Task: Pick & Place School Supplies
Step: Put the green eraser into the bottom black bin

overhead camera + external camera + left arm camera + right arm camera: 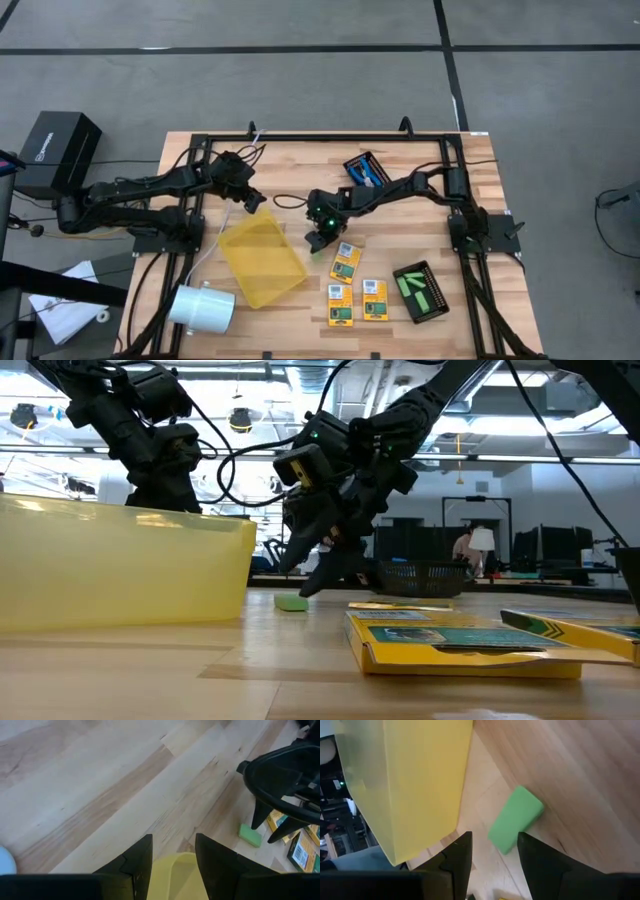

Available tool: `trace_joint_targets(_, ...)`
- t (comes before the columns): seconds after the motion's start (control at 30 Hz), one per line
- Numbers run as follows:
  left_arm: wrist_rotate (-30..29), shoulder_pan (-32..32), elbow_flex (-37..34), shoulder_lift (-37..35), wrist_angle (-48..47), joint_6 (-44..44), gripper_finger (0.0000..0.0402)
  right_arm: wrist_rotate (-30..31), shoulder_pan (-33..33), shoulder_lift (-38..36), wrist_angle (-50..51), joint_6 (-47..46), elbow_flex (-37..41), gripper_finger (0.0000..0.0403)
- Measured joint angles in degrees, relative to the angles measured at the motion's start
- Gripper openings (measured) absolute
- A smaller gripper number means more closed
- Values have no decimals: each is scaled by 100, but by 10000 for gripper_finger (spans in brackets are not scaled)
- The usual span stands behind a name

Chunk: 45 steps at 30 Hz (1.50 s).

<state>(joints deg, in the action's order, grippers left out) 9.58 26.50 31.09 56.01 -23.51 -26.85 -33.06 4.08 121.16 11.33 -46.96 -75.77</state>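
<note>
A yellow tray (262, 258) lies at the table's middle left. My left gripper (252, 203) is open near its far corner. A short green block (515, 820) lies flat on the wood just right of the tray, also seen in the low view (291, 602). My right gripper (318, 238) hangs open close over the block, slanting down, with one fingertip on each side of its near end (495, 835). Three yellow-and-green boxes (346, 262) (340, 305) (375, 298) lie flat toward the near edge. My left gripper hangs open near the tray's far corner rim (175, 867), slanting down from the table's left. The tray's bottom rests on the table. My right gripper's lower fingertip (303, 594) is right at the green block's top; whether it touches, I cannot tell.
A black mesh tray with green sticks (420, 290) stands at the near right. Another with blue-handled tools (366, 168) stands at the far middle. A white cylinder (203, 305) lies at the near left corner. Bare wood lies between the two arms at the far side.
</note>
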Motion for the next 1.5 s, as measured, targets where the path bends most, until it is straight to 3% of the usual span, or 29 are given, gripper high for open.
trace_joint_targets(0.6, 31, 0, 0, 0, 2, 6, 142, -173, 179, 2, -466, -203, 2, 150)
trace_joint_targets(1.5, 24, 0, 0, 0, 2, 111, 142, 11, 11, 3, -79, -65, 7, 150)
